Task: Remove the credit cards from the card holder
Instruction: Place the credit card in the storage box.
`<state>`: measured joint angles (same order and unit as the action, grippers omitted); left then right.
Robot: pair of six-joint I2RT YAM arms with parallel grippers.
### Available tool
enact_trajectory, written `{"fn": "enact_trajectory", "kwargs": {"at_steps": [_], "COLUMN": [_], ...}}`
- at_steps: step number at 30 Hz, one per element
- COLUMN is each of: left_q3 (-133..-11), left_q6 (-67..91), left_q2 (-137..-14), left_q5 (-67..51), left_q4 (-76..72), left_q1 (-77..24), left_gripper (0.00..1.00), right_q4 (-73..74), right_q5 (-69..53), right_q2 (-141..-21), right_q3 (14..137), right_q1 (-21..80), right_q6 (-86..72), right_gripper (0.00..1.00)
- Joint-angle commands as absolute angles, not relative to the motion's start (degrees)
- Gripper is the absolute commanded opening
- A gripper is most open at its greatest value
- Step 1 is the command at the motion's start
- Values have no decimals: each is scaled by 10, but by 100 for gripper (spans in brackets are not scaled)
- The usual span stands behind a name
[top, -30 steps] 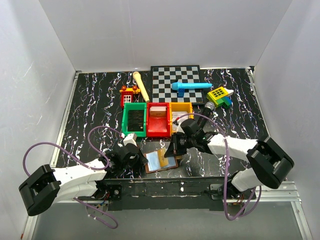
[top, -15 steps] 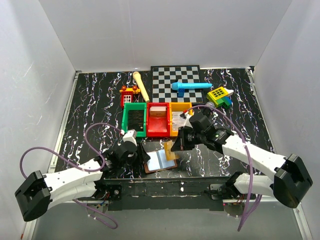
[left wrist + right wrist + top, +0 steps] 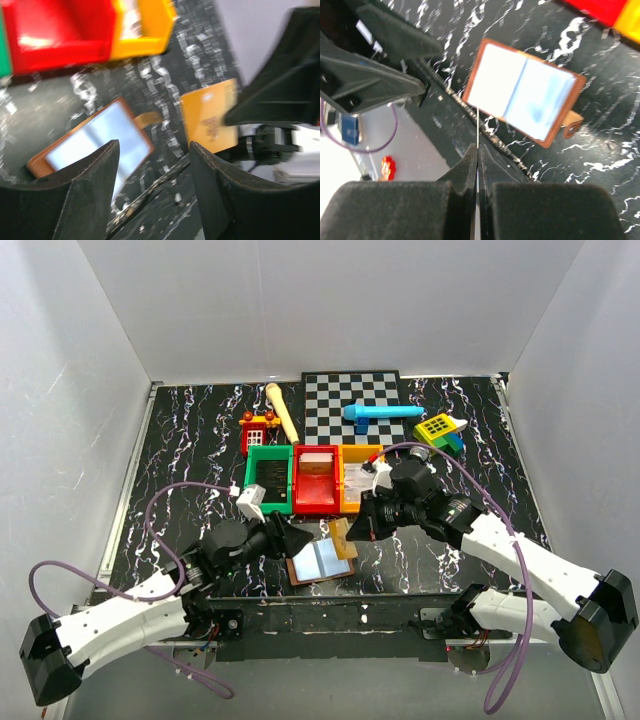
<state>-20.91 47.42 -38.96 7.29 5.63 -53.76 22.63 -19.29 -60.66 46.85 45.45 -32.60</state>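
Closest to my bases, the card holder [image 3: 322,560] lies open and flat on the black marbled table [image 3: 180,440]. It is near the front edge, with its pale inner panels facing up.

My left arm stretches in low from the left, its forearm almost level. My left pincer [image 3: 298,539] hangs just beside the holder's left end, jaws spread and nothing between them. Through that gap my wrist camera looks down on the open panels.

My right arm lies across from the right, elbow bent and wrist angled back toward the left. My right pincer [image 3: 357,527] is clenched on an orange card [image 3: 341,536], gripping it by one edge so that it stands on edge by the holder's right end. I cannot tell whether the card touches the holder. My right wrist camera sees the card only as a thin line between the closed fingers.

Beyond both pincers three bins stand side by side: a green bin [image 3: 250,480], a red bin [image 3: 318,506] and an orange bin [image 3: 362,450]. Farthest back lies a chessboard [image 3: 335,405] with a blue toy [image 3: 380,413] on it.
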Motion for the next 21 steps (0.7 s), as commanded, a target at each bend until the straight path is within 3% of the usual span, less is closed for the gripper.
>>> {"fn": "enact_trajectory", "kwargs": {"at_steps": [1,8,14,21], "left_q3": [-164,-147,-172,-180], "left_q6": [418,391,372,370], "left_q2": [-324,-275,-305,-352], "left_q5": [0,-93,-173,-244], "left_q4": [-115,-172,-184,-225], "left_q1": [-538,-534,-533,-533], "left_gripper": [58,66,66,51], "right_q4": [193,212,224,230], "right_q5": [-324,-429,-455,-445], "right_q2": [-592,-607,-624,-627], "right_q3": [504,533,546,553], "right_q1": [464,475,493,504], "right_q6": [-280,-248,-231,-225], "right_gripper": [1,1,1,1]}}
